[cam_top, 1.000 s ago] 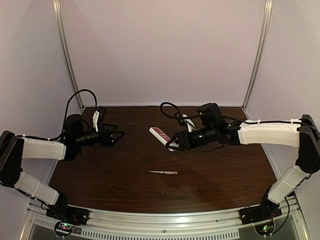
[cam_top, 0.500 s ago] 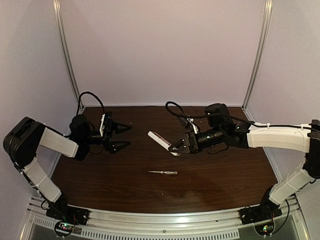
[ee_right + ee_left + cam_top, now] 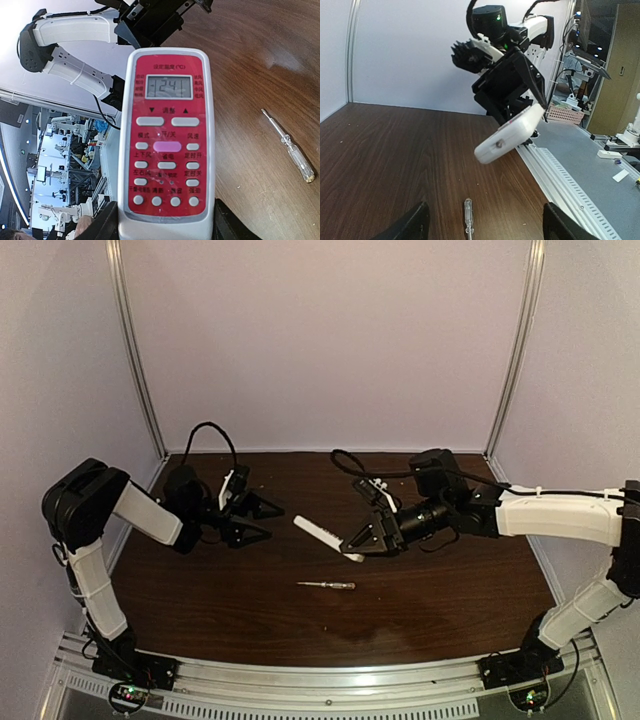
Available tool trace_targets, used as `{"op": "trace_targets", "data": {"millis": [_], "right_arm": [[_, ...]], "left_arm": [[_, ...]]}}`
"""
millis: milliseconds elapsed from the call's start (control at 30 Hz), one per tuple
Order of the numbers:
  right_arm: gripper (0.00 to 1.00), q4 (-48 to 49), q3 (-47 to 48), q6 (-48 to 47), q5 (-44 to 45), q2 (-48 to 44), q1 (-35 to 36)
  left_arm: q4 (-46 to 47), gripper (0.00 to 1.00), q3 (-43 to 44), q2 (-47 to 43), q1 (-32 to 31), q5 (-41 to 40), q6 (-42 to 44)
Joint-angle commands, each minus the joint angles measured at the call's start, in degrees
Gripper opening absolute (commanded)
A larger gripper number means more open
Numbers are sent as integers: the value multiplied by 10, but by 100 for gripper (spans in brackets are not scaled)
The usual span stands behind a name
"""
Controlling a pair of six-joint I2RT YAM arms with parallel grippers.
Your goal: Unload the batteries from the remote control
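Observation:
The remote control [image 3: 322,536] is held above the table with my right gripper [image 3: 358,541] shut on its near end. In the right wrist view the remote control [image 3: 170,145] shows a red face with a small display and several buttons, and a dark finger [image 3: 106,226] presses each lower side. The left wrist view has the remote control [image 3: 511,134] end-on, tilted, in mid air. My left gripper [image 3: 268,519] is open and empty, pointing at the remote from the left, a short gap away. The batteries are out of view.
A thin screwdriver [image 3: 327,585] with a clear handle lies on the brown table [image 3: 430,610] in front of the remote; the screwdriver [image 3: 468,220] sits between my left fingers' line of sight. Metal frame posts [image 3: 138,350] stand at the back corners.
My left arm has swung right and forward toward the remote, its jaws narrowing a little. The right gripper has turned the remote more edge-on and shifted it slightly toward the front.

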Motion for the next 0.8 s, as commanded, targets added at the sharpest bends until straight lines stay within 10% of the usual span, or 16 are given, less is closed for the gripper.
{"op": "trace_targets", "data": {"millis": [0,200,400,767], "right_arm": [[40,8,21,9,-27,28,5],[40,-5,59,2,-23,65,8],[40,5,69,4,-28,77,8],[40,47,89,28,-92,107,8]], "left_arm": [[259,78,23,2,-10,12,-22],[159,77,56,-10,-11,-26,10],[-181,78,64,-92,-19,-126,282],[-306,73,56,-107,-34,-52,423]]}}
